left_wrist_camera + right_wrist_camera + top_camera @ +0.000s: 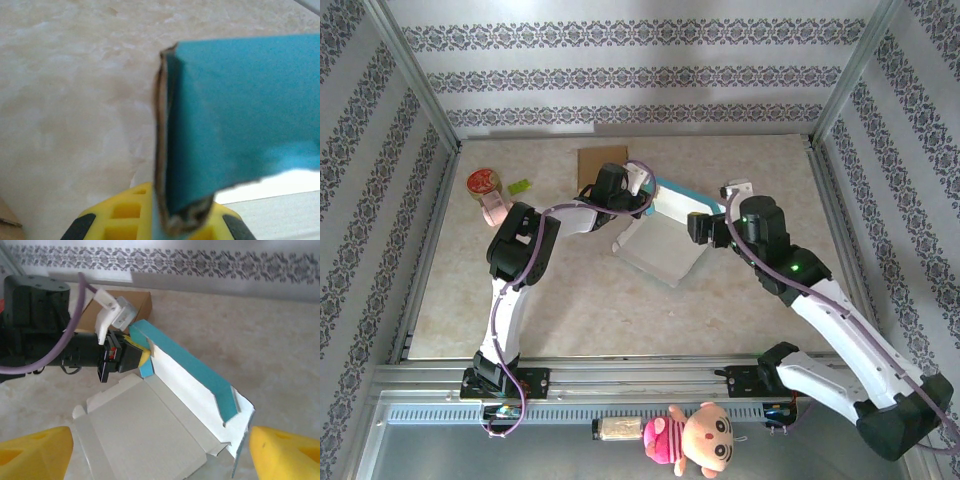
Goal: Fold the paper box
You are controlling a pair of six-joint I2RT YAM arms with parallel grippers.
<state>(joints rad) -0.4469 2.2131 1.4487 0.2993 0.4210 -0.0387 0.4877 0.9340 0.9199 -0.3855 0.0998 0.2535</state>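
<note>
Teal box flap blurred, edge-cropped

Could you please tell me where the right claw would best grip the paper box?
I'd take the raised teal-faced side wall of the white and teal paper box at its free end, opposite the left claw pinching the other end. Bring the open right claw in end-on, one finger each side: the wall stands thin and upright.

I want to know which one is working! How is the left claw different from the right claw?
The left claw is shut; the right claw is wide open. The left claw pinches the teal flap of the paper box; the right claw holds nothing. Both have yellow fingers.
</note>
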